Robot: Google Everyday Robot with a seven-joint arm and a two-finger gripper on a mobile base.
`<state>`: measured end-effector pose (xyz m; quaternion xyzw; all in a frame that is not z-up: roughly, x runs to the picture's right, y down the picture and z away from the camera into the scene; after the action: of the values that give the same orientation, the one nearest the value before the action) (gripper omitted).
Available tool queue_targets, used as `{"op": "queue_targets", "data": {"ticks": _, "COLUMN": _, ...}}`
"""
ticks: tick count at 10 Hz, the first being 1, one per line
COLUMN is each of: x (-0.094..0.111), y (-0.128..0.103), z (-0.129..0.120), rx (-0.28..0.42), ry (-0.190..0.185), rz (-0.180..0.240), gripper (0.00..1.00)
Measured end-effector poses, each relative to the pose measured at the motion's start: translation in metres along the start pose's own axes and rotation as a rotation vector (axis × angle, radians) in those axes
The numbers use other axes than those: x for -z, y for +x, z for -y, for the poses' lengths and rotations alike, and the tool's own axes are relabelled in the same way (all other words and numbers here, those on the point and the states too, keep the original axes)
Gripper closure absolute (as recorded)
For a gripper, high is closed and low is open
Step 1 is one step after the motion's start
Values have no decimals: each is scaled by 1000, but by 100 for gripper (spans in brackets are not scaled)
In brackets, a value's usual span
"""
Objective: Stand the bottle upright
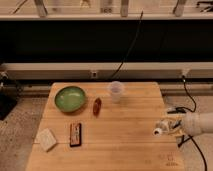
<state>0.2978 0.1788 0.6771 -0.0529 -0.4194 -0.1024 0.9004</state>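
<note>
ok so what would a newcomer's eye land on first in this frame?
The white arm at the right, its gripper over the right edge of the wooden table, with its fingers shut. Next comes the bright green bowl at the table's back left, and the translucent cup near the back centre.
</note>
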Motion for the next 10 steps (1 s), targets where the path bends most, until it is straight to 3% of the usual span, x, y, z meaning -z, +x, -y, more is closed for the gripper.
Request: {"op": "queue_targets", "data": {"ticks": 10, "x": -17, "y": 8, "z": 27, "rx": -4, "ry": -60, "rz": 124, "gripper": 100}}
